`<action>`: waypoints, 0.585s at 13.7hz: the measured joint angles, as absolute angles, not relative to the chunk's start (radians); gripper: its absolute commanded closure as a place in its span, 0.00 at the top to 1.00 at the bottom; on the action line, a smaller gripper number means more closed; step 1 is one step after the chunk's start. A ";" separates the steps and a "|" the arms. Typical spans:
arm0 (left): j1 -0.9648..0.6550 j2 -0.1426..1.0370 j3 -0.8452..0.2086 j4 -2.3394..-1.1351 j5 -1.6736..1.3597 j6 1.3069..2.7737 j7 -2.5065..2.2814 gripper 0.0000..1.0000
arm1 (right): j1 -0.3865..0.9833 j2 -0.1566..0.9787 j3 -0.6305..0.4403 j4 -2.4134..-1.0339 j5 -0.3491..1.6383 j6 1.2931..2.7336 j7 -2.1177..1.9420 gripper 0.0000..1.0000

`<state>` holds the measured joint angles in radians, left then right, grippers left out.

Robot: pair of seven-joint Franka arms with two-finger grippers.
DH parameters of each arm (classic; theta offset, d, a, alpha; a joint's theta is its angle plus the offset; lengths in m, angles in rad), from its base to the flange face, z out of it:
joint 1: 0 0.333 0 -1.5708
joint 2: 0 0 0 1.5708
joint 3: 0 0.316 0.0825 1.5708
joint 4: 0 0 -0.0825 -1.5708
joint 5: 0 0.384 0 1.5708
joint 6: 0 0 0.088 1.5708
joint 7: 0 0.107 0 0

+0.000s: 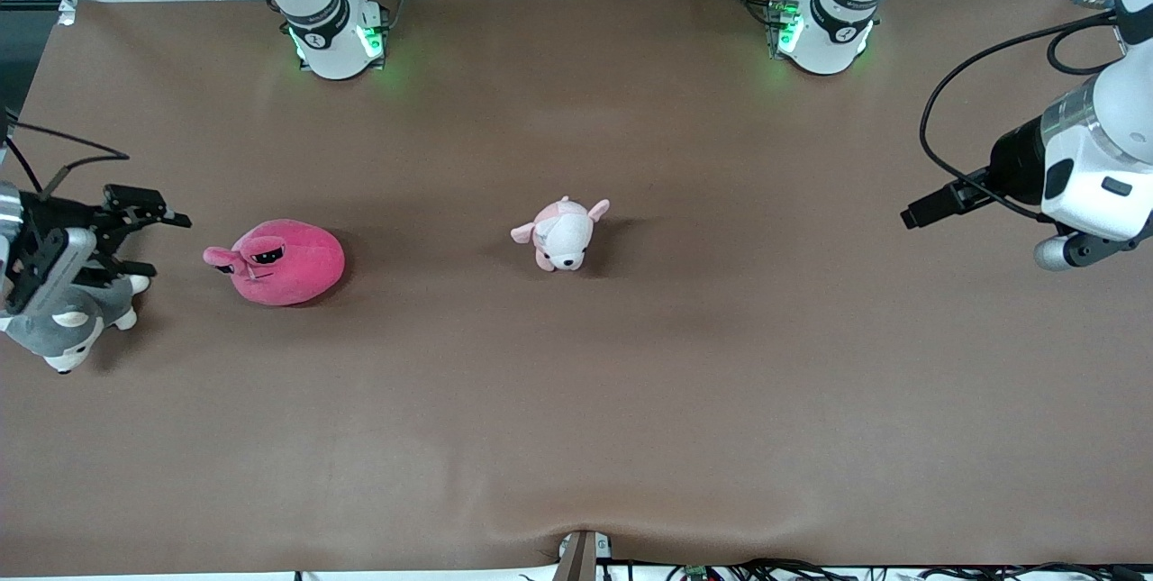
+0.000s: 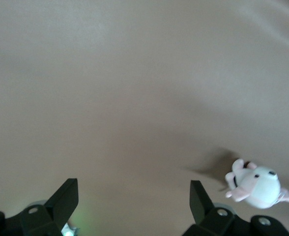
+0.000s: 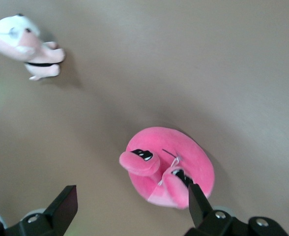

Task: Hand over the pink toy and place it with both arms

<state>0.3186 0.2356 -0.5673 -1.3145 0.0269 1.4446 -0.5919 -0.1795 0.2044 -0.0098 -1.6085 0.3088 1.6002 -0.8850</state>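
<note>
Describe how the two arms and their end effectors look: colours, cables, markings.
Both arms are glossy white with black joint bands; their bases glow green. The left arm has a silver wrist ring and looping black cables. The left end effector and the right end effector each carry two black wedge-shaped fingers. The right end effector's body is black and silver-grey, with a thin black cable.

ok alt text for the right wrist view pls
The pink toy lies on the brown table, just ahead of the right claw, whose fingers are open and empty. The pale puppy plush lies apart from it.
</note>
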 measured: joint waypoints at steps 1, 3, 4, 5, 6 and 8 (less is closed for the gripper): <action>0.295 0.223 -0.538 -1.316 0.027 1.434 -0.547 1.00 | -0.147 0.159 -0.009 -1.608 0.266 1.600 -0.790 1.00; 0.178 0.183 -0.381 -1.335 0.027 1.421 -0.422 1.00 | -0.080 0.064 -0.007 -1.609 0.175 1.595 -0.582 1.00; 0.114 0.157 -0.296 -1.357 0.027 1.417 -0.367 1.00 | -0.050 0.021 -0.004 -1.610 0.131 1.590 -0.482 1.00; 0.070 0.128 -0.237 -1.383 0.027 1.415 -0.336 1.00 | -0.030 -0.013 -0.001 -1.611 0.090 1.582 -0.394 1.00; 0.048 0.099 -0.204 -1.412 0.027 1.414 -0.317 1.00 | -0.019 -0.040 0.003 -1.614 0.056 1.574 -0.318 1.00; 0.033 0.037 -0.171 -1.475 0.027 1.417 -0.295 1.00 | -0.017 -0.069 0.001 -1.620 0.028 1.566 -0.187 1.00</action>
